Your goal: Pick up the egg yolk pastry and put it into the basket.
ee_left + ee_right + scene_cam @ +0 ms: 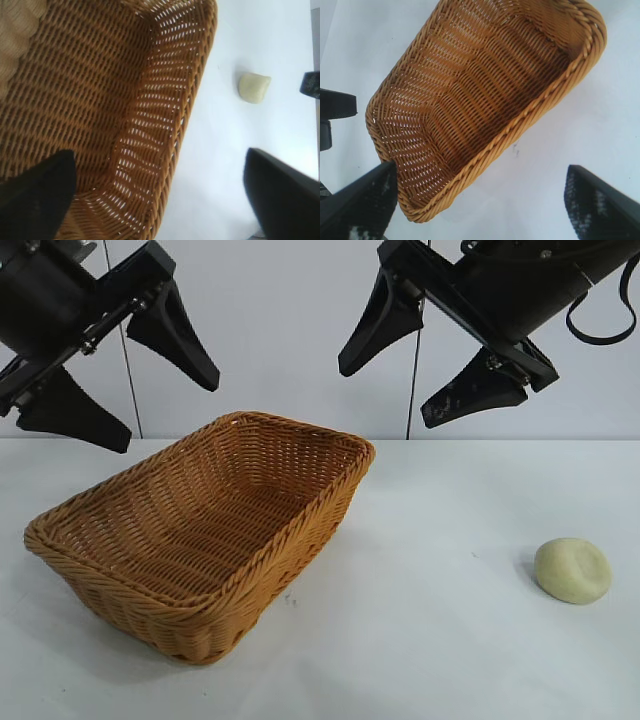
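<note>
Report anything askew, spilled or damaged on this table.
Nothing stands out. The basket sits upright and empty; the egg yolk pastry lies apart on the table, with only a slight dent. Both grippers hang above, jaws open.

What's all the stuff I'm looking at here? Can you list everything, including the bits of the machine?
basket: one, orange-brown woven wicker, rectangular, on the table left of centre, nothing inside it.
egg yolk pastry: one, pale cream-yellow dome, on the table to the right, well apart from the basket.
table: one, white, carrying both things.
wall panels: pale grey-white, behind the table.
left end effector: one, black, open, hanging in the air above the basket's left end, holding nothing.
right end effector: one, black, open, raised above the table between basket and pastry, holding nothing.
</note>
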